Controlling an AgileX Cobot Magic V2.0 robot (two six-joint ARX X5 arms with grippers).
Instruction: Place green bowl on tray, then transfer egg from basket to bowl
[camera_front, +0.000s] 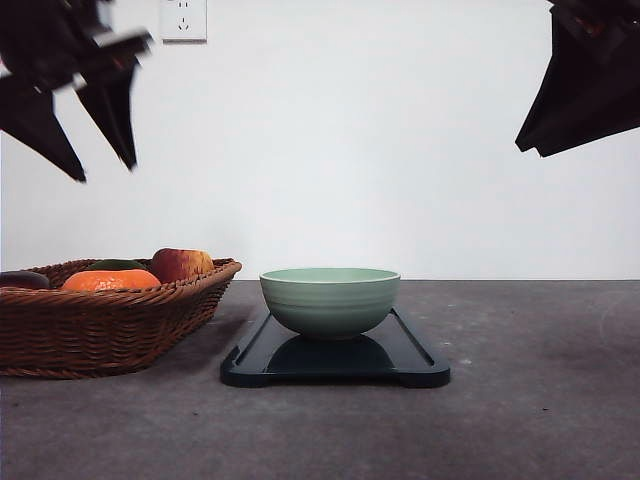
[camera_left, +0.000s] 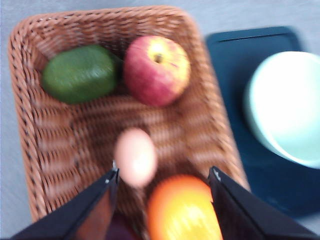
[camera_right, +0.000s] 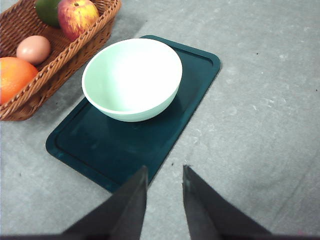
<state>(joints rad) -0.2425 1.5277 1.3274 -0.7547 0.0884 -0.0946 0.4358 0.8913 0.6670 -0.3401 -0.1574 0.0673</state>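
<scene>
The green bowl (camera_front: 330, 300) is seated on the tray (camera_front: 420, 365), with bare tray left at both ends. Just beside the tray, the basket (camera_front: 100, 330) is found; the egg (camera_left: 135, 157) is seen in it, apart from the walls. The left gripper (camera_left: 164, 176) is held wide open and empty above the egg. The right gripper (camera_right: 165, 172) is nearly closed, empty, over the bare table to the right of the tray.
</scene>
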